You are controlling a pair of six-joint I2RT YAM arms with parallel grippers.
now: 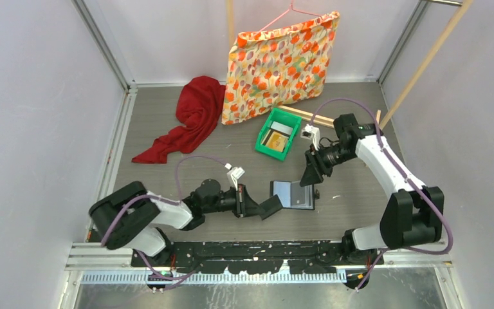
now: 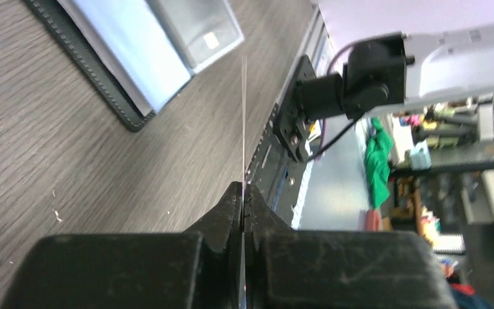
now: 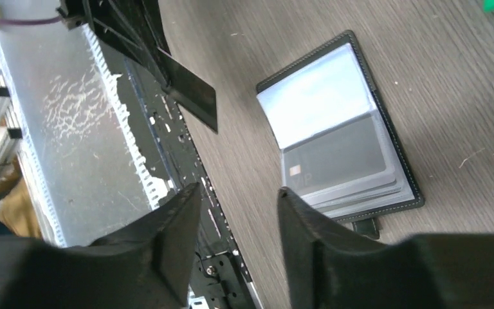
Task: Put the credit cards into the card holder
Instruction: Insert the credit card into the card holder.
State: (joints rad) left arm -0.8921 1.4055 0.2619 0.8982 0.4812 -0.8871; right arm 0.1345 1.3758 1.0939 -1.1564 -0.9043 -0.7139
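Mid-table: card holder; tray behind it, cards inside; single card just left of holder.

The grey card in the card holder shows pale letters beside its chip, seemingly "VIP", too faint to be sure. Nothing else is legible.

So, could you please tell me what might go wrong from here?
The left tool grips the dark card by one end only, so it may twist or slip. The card holder lies loose on the table with the right tool open, not holding it, so pushing the card in could slide it away.
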